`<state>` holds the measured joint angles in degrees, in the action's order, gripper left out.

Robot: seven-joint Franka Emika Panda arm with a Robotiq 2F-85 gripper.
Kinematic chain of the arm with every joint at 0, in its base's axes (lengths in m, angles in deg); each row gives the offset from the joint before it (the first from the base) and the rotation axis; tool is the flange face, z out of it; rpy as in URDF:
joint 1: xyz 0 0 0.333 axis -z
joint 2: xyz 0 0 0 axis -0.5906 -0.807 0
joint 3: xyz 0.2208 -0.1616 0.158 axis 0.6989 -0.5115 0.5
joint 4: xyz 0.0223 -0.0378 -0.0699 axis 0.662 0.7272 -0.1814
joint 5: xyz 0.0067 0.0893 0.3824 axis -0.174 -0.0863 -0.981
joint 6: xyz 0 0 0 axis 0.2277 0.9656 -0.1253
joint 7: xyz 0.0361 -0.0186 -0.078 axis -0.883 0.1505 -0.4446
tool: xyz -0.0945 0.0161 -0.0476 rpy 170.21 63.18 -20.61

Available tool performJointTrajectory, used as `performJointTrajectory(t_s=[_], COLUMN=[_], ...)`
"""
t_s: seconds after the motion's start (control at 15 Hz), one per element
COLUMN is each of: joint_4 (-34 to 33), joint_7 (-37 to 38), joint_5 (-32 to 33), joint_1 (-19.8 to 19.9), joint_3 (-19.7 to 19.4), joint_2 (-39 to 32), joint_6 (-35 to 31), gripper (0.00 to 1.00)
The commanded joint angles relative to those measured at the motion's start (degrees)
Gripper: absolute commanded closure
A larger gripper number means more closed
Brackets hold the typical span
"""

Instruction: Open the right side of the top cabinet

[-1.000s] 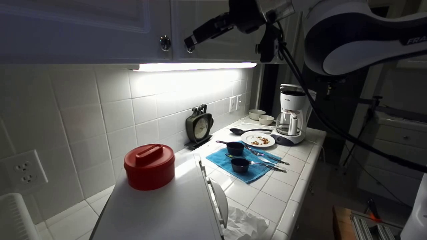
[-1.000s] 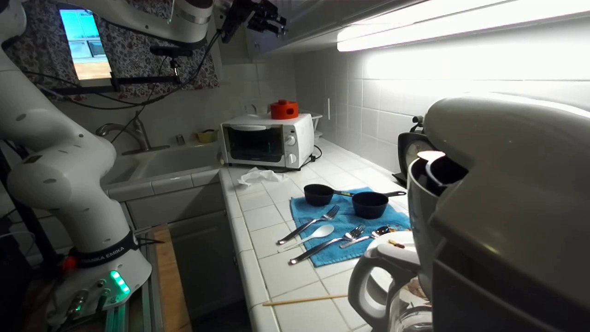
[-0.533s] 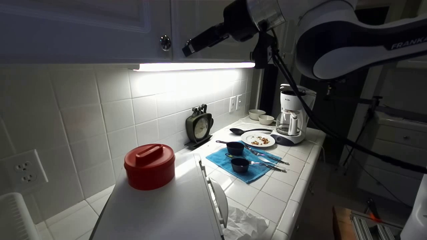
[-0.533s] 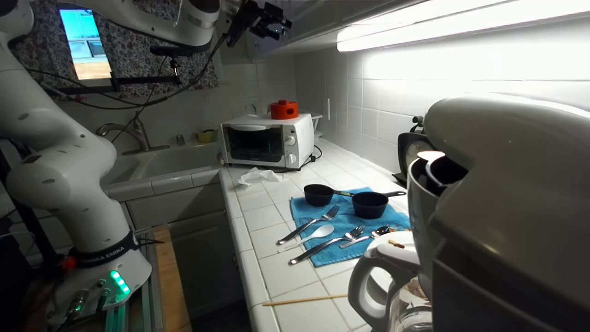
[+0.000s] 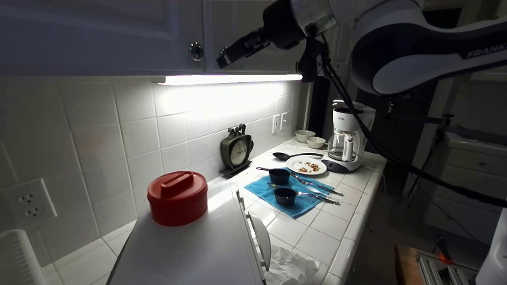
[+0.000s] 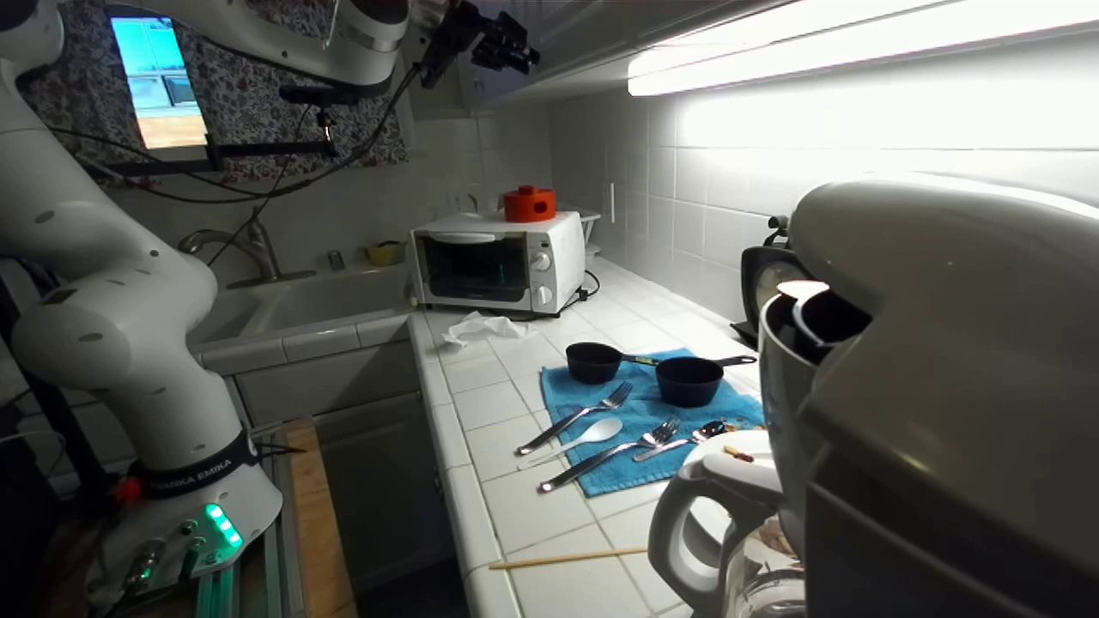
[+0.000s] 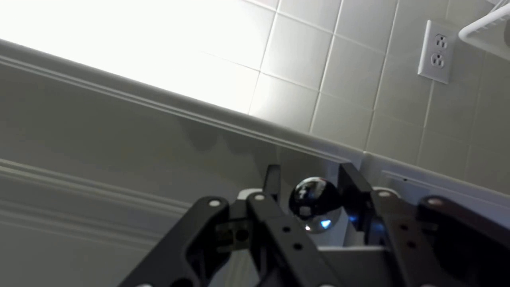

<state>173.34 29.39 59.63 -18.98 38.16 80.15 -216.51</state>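
- In wrist view, pincer (image 7: pixel 310 175) seen part-open; round silver knob (image 7: pixel 314 203) framed betw. its fingers (image 7: pixel 273 181).
- Slim gap shown at knob's 9 o'clock; its 3 o'clock edge overlapped by a finger, so contact there can't be told; knob not visibly clamped.
- In an exterior view, knob partly hidden by pincer's tips.
- The rt-side door (image 5: pixel 237 18) of top cabinet (image 6: pixel 592 34) seen shut; knob mounted nr its 8 o'clock corner.
- A twin door (image 5: pixel 99 35), also shut, placed at its 9 o'clock.
- Lit under-cab. light (image 5: pixel 233 79) fixed at rt-side door's 6 o'clock.
- In an exterior view, from pincer: red pot (image 5: pixel 178 206) found approx. at 7 o'clock, atop toaster oven (image 5: pixel 206 253); blue cloth (image 5: pixel 257 188) w/ 2 dark cups (image 5: pixel 285 196) laid at 5; coffee maker (image 5: pixel 346 120) placed at 4; all carried by worktop (image 5: pixel 317 241).
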Motion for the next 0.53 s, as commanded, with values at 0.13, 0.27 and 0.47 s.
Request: performJointTrajectory(t_s=[0.13,0.27,0.47], joint_4=[-2.5,-2.6,-2.9], joint_7=[0.3,0.5,0.4], joint_5=[1.8,2.0,2.0], joint_1=[1.6,2.0,2.4], joint_3=[1.7,2.0,2.3], joint_2=[-1.2,-1.2,-1.3], joint_6=[1.3,1.2,1.5], gripper=[0.88,0.8,0.64])
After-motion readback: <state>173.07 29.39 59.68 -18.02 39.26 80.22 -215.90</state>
